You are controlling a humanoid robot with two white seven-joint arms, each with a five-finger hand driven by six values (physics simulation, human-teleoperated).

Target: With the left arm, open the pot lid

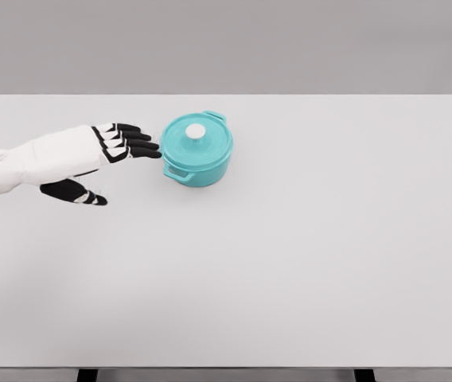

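Left robot hand [91, 155] (fingers spread) beside lidded teal pot [197, 149]; white table [290, 263] around.

No text, label or number can be read anywhere.

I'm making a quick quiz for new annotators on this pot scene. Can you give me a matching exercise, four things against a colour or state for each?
Column one:
1. round turquoise pot
2. small round knob on the turquoise lid
3. white left hand with black fingers
4. flat table

Column two:
A. pale grey, bearing the pot
B. open, fingers stretched toward the pot's left side
C. white, at the lid's middle
D. closed, lid on top

Pairs: 1-D, 2-C, 3-B, 4-A
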